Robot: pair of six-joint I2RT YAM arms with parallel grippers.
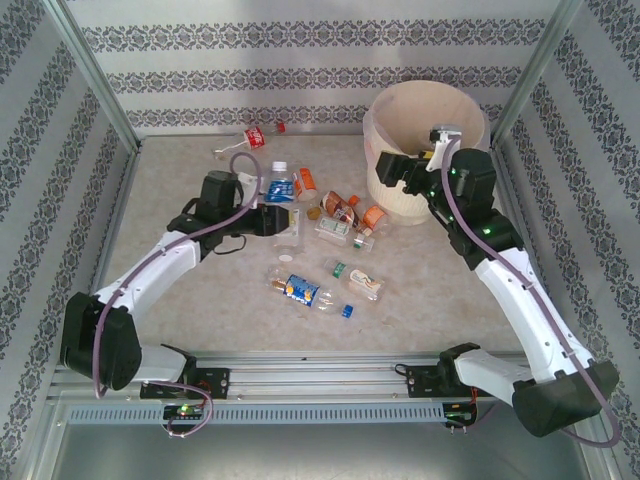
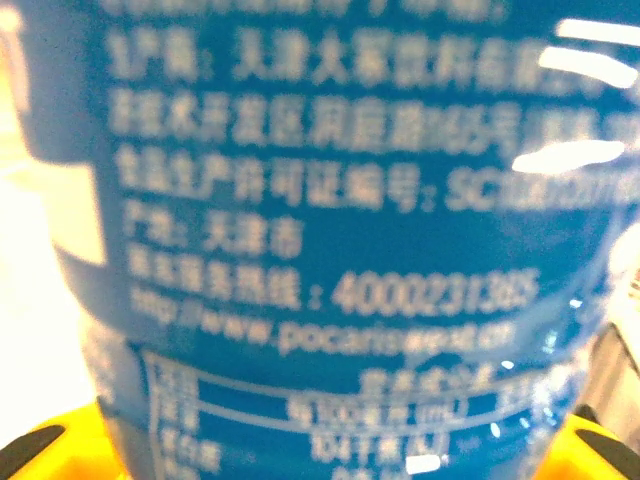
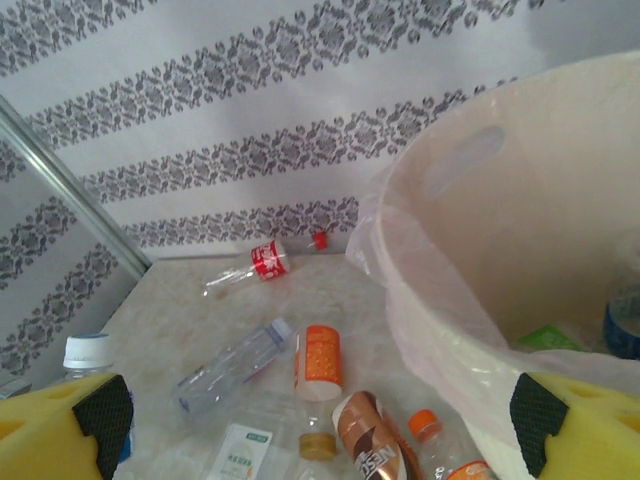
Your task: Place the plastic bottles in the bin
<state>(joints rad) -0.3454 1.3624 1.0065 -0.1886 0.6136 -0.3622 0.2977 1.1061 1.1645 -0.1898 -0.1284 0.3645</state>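
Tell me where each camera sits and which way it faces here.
Top external: above and behind the robot, looking down on the table; left arm and right arm show, bases at the bottom.
Left wrist: close against a blue-labelled bottle; left gripper's fingers at the lower corners.
Right wrist: beside the bin, facing the back wall; right gripper's fingers at the lower corners.
Shared: top external and right wrist both show the bin and the red-labelled bottle by the wall.

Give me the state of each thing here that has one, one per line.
Round cream bucket lined with thin plastic bag: upright, open-topped.
Clear plastic bottle with red label and cap: lying on its side, capped.
White-capped, blue-labelled plastic bottle: upright, capped.
Left gripper: fingers flank a blue label; grip unclear.
Right gripper: open, empty.
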